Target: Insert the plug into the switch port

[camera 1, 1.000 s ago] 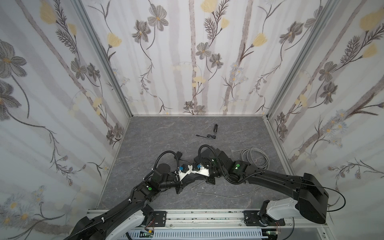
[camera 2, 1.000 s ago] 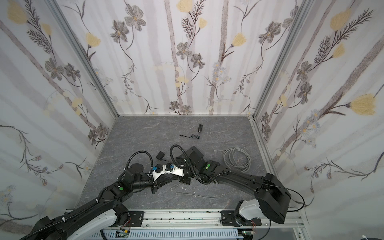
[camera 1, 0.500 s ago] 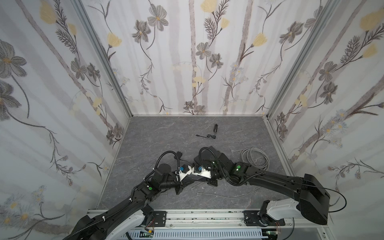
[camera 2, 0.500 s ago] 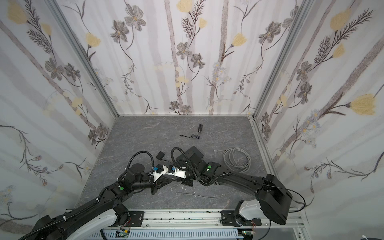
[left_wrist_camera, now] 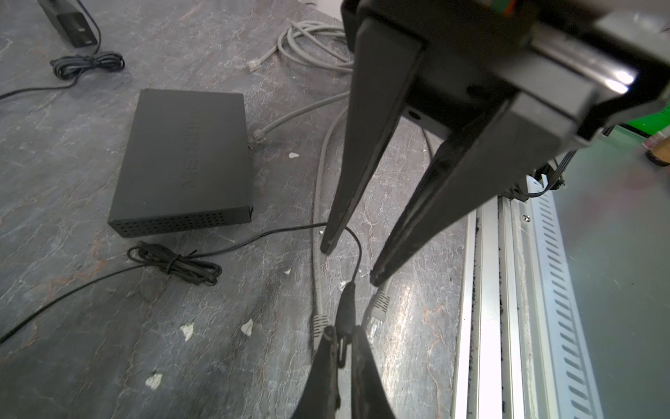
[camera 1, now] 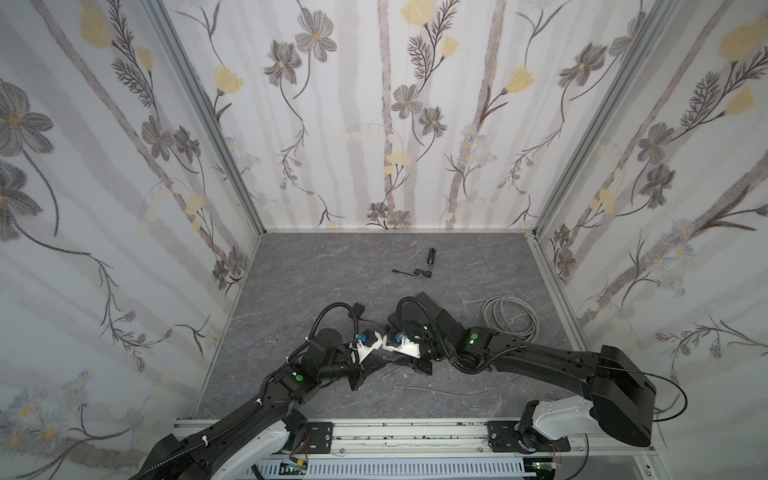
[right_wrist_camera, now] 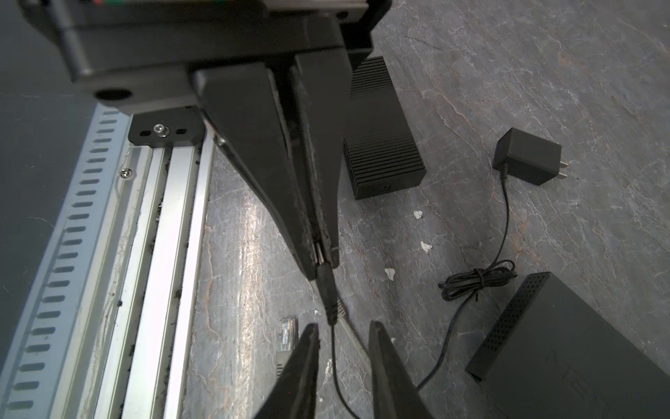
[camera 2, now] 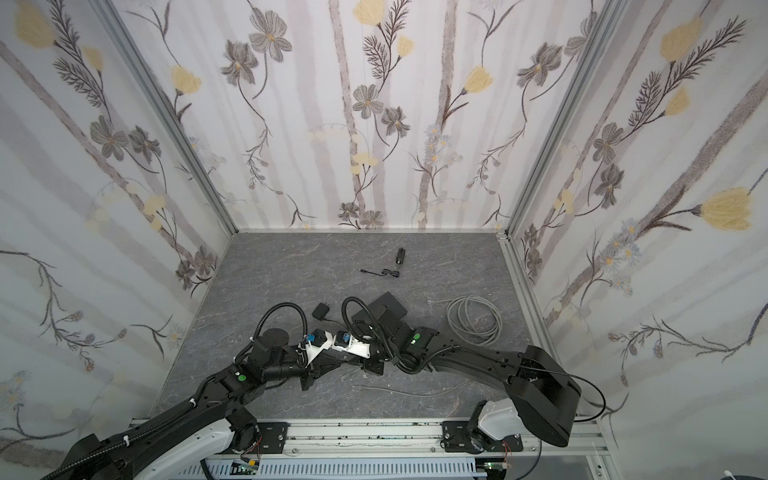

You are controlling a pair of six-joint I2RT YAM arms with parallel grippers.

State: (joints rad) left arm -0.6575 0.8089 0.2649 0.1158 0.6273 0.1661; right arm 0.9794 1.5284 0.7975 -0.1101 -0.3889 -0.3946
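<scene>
Plug (left_wrist_camera: 346,308): clamped tip-first in left hand (left_wrist_camera: 342,331) near desk's (left_wrist_camera: 108,326) front edge, body offered. Right hand (right_wrist_camera: 343,326): narrowly parted, straddling cord (right_wrist_camera: 335,362), likely for handover.

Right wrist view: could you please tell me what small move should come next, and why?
Probably close the right claw on the plug body: its jaws stand open astride the cable, while the left claw pinches the plug's tip end, blocking insertion.

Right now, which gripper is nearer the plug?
Left. The left gripper is shut on the plug; right gripper is open, straddling the cable just behind it.
</scene>
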